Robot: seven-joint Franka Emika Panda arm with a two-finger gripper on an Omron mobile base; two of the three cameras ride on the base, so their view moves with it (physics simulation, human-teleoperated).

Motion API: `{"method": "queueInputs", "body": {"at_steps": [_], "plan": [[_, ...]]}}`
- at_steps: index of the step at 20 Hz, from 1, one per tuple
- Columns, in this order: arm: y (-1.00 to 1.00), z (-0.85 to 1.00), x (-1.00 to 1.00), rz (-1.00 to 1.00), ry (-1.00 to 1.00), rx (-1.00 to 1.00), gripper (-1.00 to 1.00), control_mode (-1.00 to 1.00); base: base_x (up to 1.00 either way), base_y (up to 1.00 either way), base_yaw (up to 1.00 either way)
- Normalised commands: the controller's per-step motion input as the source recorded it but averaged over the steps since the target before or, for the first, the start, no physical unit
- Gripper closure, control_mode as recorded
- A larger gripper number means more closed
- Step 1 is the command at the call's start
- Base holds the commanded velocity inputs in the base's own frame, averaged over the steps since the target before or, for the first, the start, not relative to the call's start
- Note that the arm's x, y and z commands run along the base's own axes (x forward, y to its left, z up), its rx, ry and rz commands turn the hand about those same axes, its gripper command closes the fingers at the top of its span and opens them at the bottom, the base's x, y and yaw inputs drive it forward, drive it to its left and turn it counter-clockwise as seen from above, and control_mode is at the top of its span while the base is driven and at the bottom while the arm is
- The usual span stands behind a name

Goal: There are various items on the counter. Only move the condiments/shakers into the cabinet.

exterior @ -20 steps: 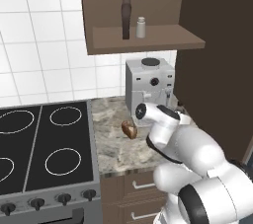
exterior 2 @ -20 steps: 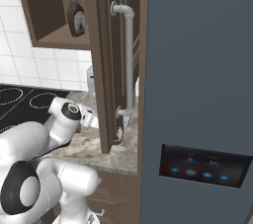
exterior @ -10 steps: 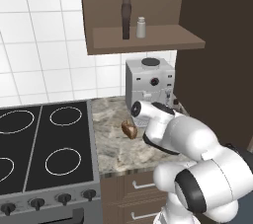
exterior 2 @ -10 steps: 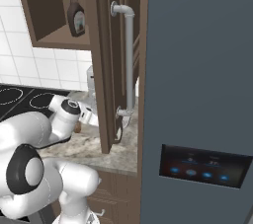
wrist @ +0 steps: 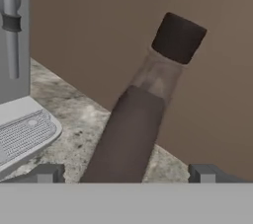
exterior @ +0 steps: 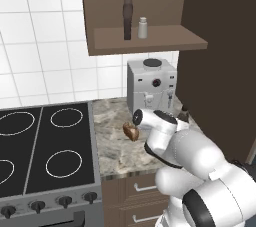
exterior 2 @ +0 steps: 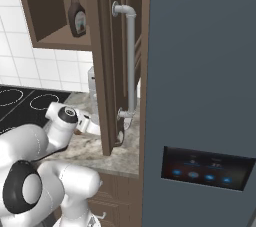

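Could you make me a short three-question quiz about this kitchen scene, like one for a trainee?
1. True or false: the tall dark brown bottle with a black cap and the small whitish-grey cylindrical shaker stand on the shelf of the dark brown wooden wall cabinet.
2. In the hand view, the two-finger gripper is: A) shut on a bottle; B) open, with the second dark brown bottle between its finger tips; C) shut on nothing.
3. Fill in: the small brown roundish food lump lies on the speckled stone ____.

Key: 1 true; 2 B; 3 counter.
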Motion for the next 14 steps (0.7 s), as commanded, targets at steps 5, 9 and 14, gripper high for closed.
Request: {"method": "queueInputs", "body": {"at_steps": [5, 9, 14], "plan": [[0.0, 0.0, 0.06, 0.0, -0.02, 0.0, -1.0, -1.0, 0.0, 0.0, 0.0], [0.0, 0.0, 0.26, -0.01, 0.0, -0.01, -1.0, -1.0, 0.0, 0.0, 0.0], [0.0, 0.0, 0.2, -0.04, 0.0, 0.0, -1.0, -1.0, 0.0, 0.0, 0.0]]}}
